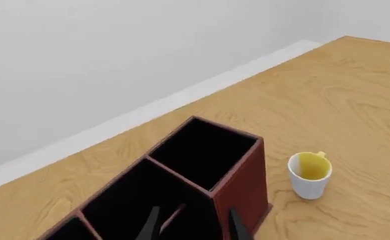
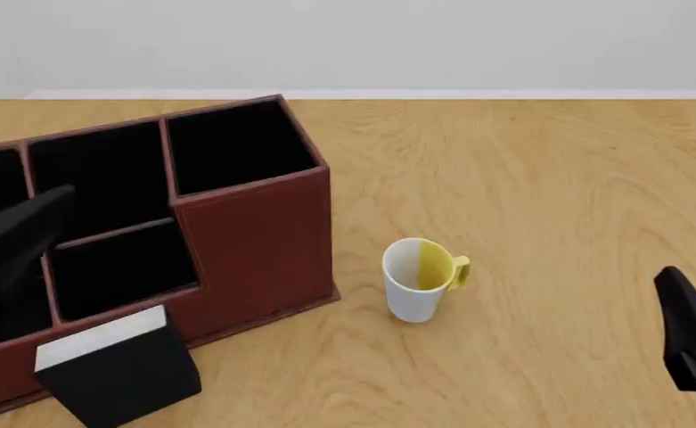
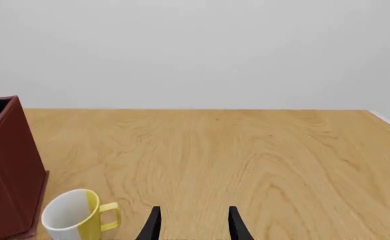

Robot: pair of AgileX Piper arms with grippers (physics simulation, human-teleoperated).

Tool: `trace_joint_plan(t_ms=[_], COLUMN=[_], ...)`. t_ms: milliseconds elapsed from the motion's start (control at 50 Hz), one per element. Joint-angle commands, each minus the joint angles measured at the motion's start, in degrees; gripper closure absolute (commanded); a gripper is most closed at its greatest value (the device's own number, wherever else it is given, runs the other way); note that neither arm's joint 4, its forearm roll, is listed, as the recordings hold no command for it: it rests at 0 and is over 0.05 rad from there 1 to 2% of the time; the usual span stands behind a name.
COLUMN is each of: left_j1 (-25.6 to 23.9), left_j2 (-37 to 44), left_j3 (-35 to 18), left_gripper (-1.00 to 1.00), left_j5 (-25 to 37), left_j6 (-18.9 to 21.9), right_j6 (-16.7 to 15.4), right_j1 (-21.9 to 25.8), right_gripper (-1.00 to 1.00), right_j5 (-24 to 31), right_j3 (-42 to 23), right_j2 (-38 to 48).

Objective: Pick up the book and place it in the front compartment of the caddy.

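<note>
The book [image 2: 116, 367] stands upright on the table, black with a white top edge, against the near wall of the reddish-brown caddy [image 2: 265, 241]. The caddy's middle section has a taller-walled slot, the back compartment [image 2: 101, 174], and a lower-walled slot [image 2: 122, 267], split by a thin divider. My left gripper [image 1: 191, 227] is open and empty above the caddy [image 1: 241, 182]; its arm [image 2: 9, 245] covers the caddy's left part. My right gripper [image 3: 193, 225] is open and empty over bare table, its arm [image 2: 695, 343] at the near right. The book is out of both wrist views.
A white-and-yellow mug [image 2: 419, 278] stands upright on the table just right of the caddy's end compartment [image 2: 234, 143], also seen in the left wrist view [image 1: 309, 175] and the right wrist view [image 3: 75, 217]. The wooden table [image 2: 538, 178] ends at a white wall at the back.
</note>
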Motion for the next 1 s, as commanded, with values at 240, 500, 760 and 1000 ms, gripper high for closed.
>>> trace_joint_plan(t_ms=[240,500,760,1000], left_j1=[-8.5,-9.5,-10.5,-9.4], left_j2=[23.2,25.8,25.3,24.0], left_j3=[-21.6,-28.5,-26.6,-23.3], left_gripper=[-1.00,-1.00,-1.00,-1.00], left_j5=[23.0,35.5,41.6,43.7], left_j6=[9.8,15.3,18.6,21.5], right_j6=[-1.3,-1.4,-1.2,-1.2], right_j1=[0.3,0.1,0.0,0.0], right_gripper=[-1.00,-1.00,-1.00,-1.00], right_j5=[-2.5,-2.4,-2.2,-2.9], right_j3=[-0.1,0.0,0.0,0.0], right_j2=[3.6,3.5,3.3,4.0])
